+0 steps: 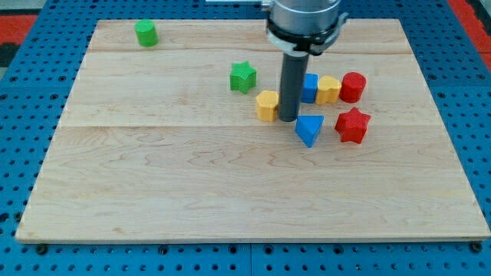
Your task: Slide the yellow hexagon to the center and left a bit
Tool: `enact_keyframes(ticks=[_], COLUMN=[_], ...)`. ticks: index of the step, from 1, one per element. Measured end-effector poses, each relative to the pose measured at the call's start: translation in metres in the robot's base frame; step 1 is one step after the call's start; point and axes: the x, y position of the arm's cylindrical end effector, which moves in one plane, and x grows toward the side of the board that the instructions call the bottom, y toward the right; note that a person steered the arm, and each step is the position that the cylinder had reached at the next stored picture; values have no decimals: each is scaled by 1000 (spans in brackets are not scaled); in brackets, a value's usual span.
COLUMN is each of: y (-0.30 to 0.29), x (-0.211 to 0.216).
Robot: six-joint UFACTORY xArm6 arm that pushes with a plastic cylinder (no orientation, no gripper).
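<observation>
The big wooden tabletop [192, 184] fills most of the view. My dark rod comes down from the top, and my tip [288, 119] sits just right of the yellow hexagon [267, 106], touching it or almost. I have no jaws, only this rod. The hexagon is a bit right of the middle. Near its upper left is a green star [242, 77]. Right of my rod are a blue block [310, 87], a yellow block [328, 90], a red cylinder [353, 87], a red star [353, 125] and a blue triangle [309, 129]. A green cylinder [146, 33] sits far off at the top left.
</observation>
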Motion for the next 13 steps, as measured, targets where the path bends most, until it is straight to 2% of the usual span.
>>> enact_keyframes(ticks=[1, 2, 3, 4, 5, 7, 9, 10, 11, 12, 13], y=[-34, -64, -42, -28, -18, -18, 1, -8, 16, 66, 29], x=[15, 2, -2, 38, 32, -57, -122, -147, -159, -163, -181])
